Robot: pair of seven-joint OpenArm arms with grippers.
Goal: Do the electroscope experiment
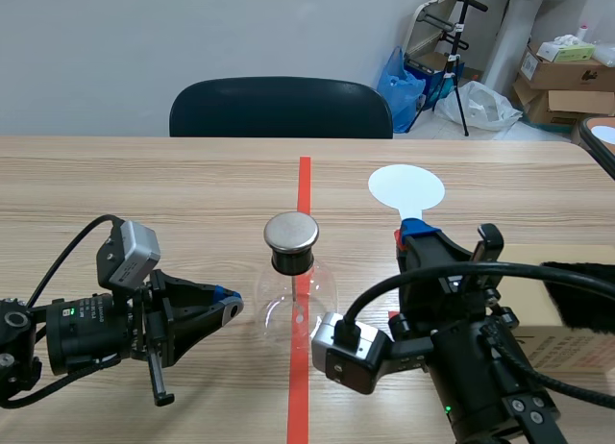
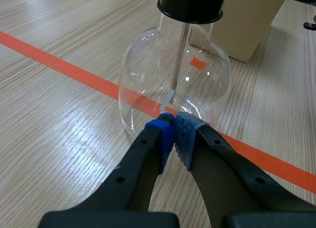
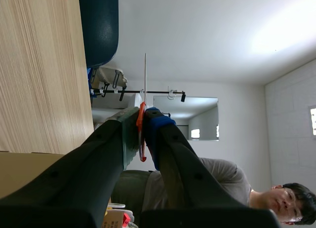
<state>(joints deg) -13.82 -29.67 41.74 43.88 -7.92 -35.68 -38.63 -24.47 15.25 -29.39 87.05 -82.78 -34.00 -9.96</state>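
Both sets of jaws are closed. The left jaws meet pad to pad on nothing, low over the surface, tips just beside the glass bulb of the electroscope. The electroscope stands upright on the red tape line. The right jaws clamp the red handle of a white disc paddle, to the right of the electroscope.

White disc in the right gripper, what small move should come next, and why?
Probably swing the right gripper so its white disc comes over the flask's metal cap. The disc is clamped by its red handle, off to the side of the cap and apart from it. The left gripper is shut at the flask's base, holding nothing.
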